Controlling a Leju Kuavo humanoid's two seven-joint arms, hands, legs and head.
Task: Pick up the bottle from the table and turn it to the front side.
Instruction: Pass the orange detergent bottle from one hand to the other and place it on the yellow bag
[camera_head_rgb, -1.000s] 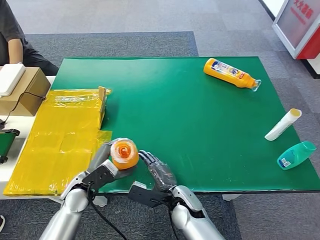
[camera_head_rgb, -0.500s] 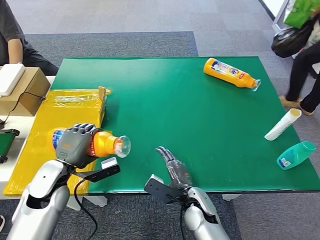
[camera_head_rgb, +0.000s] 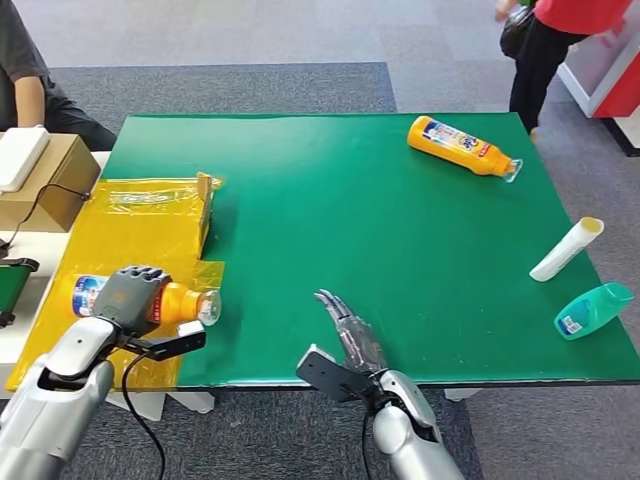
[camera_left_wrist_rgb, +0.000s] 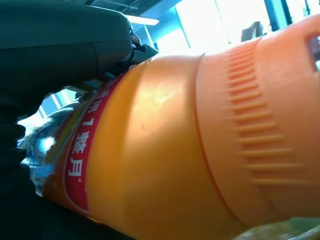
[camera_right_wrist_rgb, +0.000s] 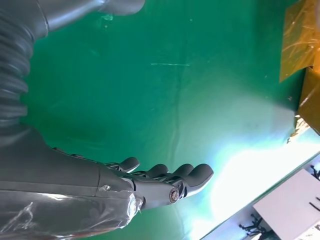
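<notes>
Left hand (camera_head_rgb: 130, 297) grips the orange bottle (camera_head_rgb: 177, 302), lying sideways over the yellow sheet (camera_head_rgb: 128, 250), cap end pointing toward the green table (camera_head_rgb: 362, 200). Right hand (camera_head_rgb: 353, 335) is empty, fingers straight and spread, above the table's near edge. Far side: second orange bottle (camera_head_rgb: 462, 146) lying flat.

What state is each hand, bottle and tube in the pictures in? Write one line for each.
Left hand: grips the orange bottle.
Orange bottle: held on its side over the yellow sheet, cap toward the green table.
Right hand: holds nothing, fingers extended.
Yellow bottle: lying on its side.
White tube: standing upright.
Teal bottle: standing upright.
</notes>
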